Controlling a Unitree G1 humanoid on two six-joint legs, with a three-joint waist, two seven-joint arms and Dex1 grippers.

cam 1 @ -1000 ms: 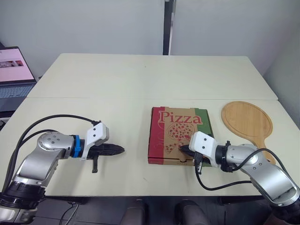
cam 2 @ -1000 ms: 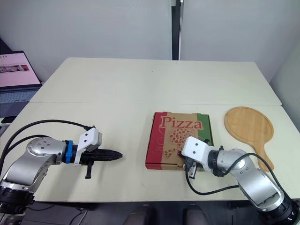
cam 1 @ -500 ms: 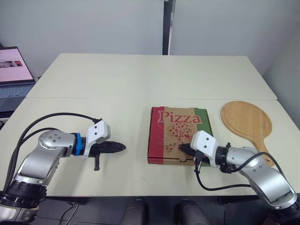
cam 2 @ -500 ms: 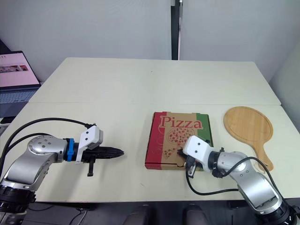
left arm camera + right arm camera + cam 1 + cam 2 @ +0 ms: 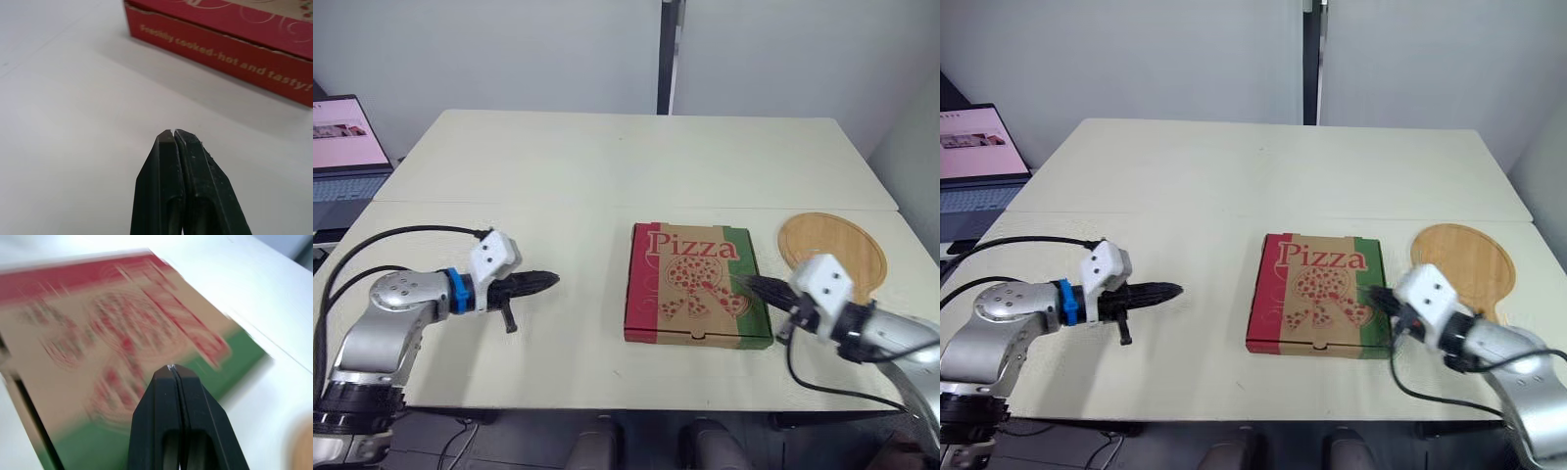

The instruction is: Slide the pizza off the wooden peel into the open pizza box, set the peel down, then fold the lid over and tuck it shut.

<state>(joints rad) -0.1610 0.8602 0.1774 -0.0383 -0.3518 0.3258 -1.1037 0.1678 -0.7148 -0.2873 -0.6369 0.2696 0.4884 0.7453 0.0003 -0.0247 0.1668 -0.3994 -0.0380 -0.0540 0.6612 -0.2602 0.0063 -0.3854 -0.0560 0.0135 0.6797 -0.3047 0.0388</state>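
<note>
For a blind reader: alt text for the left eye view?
A closed pizza box lies on a table, an empty peel to its right. The right claw, shut, is at the box's right edge; the left claw, shut, points at it from apart.

pizza box (image 5: 695,284) mid table (image 5: 607,166) | peel (image 5: 824,240) right of box | laptop (image 5: 347,147) far left
</note>
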